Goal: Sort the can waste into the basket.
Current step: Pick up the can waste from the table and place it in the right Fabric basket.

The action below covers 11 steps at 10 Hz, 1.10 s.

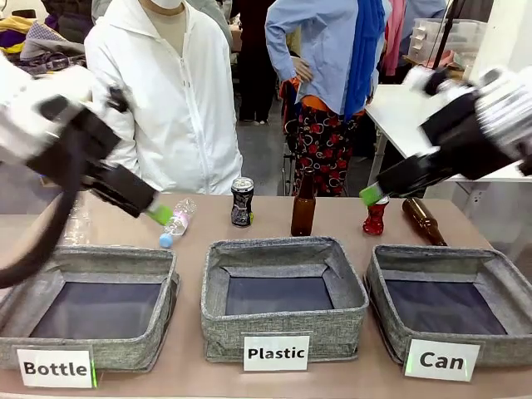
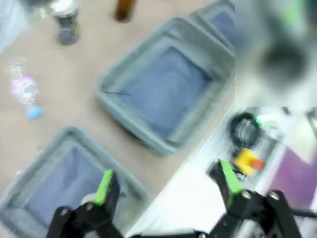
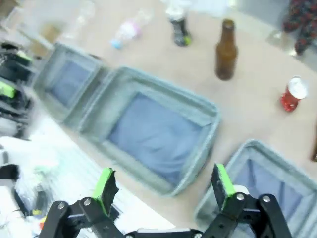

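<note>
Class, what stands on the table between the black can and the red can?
An upright brown bottle stands between the black can and the red can, touching neither, as the front view shows.

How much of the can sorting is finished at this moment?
Done: nothing yet; the Can basket holds no can. In hand: nothing; the left tool and right tool are open. Left: the red can and black can, both upright on the table.
</note>
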{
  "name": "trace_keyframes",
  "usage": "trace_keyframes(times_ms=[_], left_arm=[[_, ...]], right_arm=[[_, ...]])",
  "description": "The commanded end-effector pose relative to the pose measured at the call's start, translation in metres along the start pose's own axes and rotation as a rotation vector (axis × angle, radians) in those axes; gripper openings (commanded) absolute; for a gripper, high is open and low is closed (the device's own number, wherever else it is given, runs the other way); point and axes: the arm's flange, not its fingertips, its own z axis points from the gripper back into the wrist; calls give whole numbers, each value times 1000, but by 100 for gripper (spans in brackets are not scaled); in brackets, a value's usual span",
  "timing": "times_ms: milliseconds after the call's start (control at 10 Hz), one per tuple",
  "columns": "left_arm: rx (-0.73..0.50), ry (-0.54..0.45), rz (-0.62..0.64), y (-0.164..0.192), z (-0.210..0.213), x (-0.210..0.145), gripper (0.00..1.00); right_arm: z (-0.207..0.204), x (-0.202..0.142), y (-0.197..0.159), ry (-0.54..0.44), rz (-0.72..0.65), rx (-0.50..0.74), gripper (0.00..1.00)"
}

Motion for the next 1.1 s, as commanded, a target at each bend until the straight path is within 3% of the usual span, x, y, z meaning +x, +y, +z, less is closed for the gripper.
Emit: trace_keyframes(times_ms=[0, 200, 500, 700, 900, 1000], left_arm=[[-198, 27, 35, 48, 57, -34, 100], [-312, -126, 161, 100, 83, -82, 100], [-466, -450, 363, 175, 97, -150, 100], [-491, -612, 521, 201, 84, -190, 100], [-463, -690, 650, 218, 79, -203, 100], [-476, -615, 575, 232, 112, -196, 100]], right_arm=[[53, -38, -41, -83, -56, 230, 100], [88, -90, -107, -241, -165, 341, 100], [84, -172, -201, -484, -362, 339, 100], [75, -210, -244, -543, -512, 341, 100], [75, -224, -250, -588, -600, 300, 100], [78, -221, -245, -601, -695, 165, 100]])
